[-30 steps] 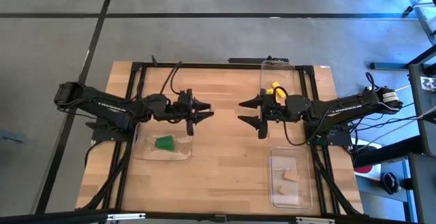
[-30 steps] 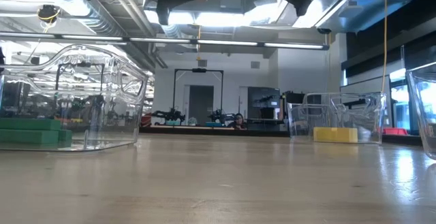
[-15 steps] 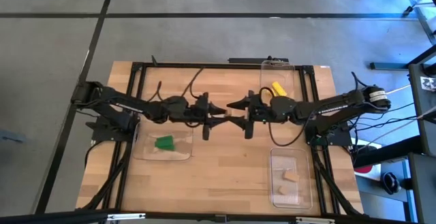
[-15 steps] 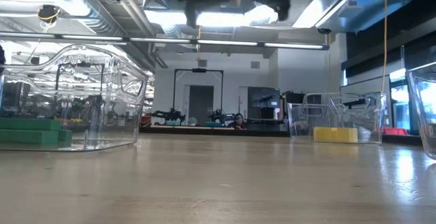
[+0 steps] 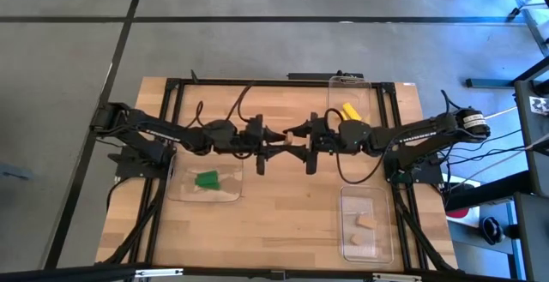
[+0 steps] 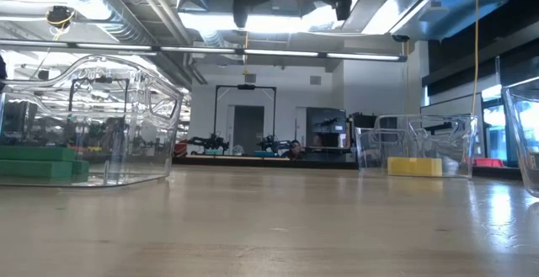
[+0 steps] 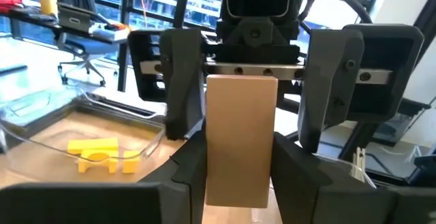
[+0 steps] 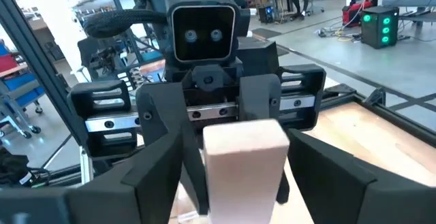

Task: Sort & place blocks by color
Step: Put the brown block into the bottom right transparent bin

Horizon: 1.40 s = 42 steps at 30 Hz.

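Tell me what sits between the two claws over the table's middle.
A tan block, held by the left claw, with the right claw open around its other end; both wrist views show it.

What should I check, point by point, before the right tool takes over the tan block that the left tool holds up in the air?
1. Left tool grips the plain tan rectangular wooden block: ok.
2. Right tool faces the left tool, with one finger on each side of the block: ok.
3. Right tool closed on the block, so that the left one may let go: not ok, it is open.
4. Right fingers touching the block's sides: cannot tell.
5. Block held well above the wooden table: ok.
6. Clear plastic tray that holds the tan pieces has free room: ok.
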Available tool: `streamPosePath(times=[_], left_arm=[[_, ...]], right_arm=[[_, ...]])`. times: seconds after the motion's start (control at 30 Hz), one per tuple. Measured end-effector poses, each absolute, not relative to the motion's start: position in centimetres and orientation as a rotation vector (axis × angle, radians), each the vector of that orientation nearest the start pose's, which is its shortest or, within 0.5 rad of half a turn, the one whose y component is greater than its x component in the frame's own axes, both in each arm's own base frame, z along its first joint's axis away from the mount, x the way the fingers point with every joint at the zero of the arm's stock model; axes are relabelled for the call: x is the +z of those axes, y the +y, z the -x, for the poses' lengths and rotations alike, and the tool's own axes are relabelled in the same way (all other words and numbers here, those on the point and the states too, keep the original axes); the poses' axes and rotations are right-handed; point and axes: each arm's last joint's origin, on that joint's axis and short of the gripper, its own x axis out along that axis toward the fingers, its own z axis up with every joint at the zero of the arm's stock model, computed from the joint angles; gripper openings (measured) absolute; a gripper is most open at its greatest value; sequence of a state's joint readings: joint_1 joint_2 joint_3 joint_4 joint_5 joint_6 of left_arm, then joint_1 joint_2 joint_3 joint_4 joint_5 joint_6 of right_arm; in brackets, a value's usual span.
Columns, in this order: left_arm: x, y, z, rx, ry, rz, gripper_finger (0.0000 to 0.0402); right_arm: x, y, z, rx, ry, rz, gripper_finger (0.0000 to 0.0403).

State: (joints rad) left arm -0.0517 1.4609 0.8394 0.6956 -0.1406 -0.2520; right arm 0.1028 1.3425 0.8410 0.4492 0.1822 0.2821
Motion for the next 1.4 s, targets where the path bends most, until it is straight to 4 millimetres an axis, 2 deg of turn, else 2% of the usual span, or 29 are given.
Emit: streamPosePath(times=[0.1,0.3,0.53,0.73,0.93,1.1,1.27,1.4], left_arm=[[28.0,-1.2,-32.1,0.082,-0.087,0.249,0.0116],[27.9,-1.3,-32.1,0.076,-0.078,0.249,0.0116],[27.9,-1.1,-32.1,0.082,-0.083,0.262,0.0119],[27.8,-1.0,-31.9,0.097,-0.051,0.289,0.0195],[29.8,-0.8,-28.8,0.129,0.046,0.266,0.0217],[31.3,-0.4,-25.0,0.194,-0.028,0.248,0.0216],[29.9,-0.2,-21.9,0.233,-0.047,0.282,0.0216],[29.4,-0.2,-20.6,0.214,-0.083,0.312,0.0216]], right_arm=[[29.1,2.6,-29.9,-0.086,0.032,-0.273,0.0232],[29.0,2.6,-29.9,-0.083,0.041,-0.271,0.0140],[29.0,2.6,-29.9,-0.074,0.043,-0.272,0.0137],[29.0,2.5,-29.5,-0.060,0.081,-0.248,0.0137],[30.2,1.9,-25.9,-0.074,0.231,-0.228,0.0137],[31.2,1.6,-22.5,-0.093,0.315,-0.250,0.0137],[31.8,1.4,-20.5,-0.102,0.337,-0.268,0.0137],[32.0,1.2,-20.0,-0.147,0.327,-0.254,0.0137]])
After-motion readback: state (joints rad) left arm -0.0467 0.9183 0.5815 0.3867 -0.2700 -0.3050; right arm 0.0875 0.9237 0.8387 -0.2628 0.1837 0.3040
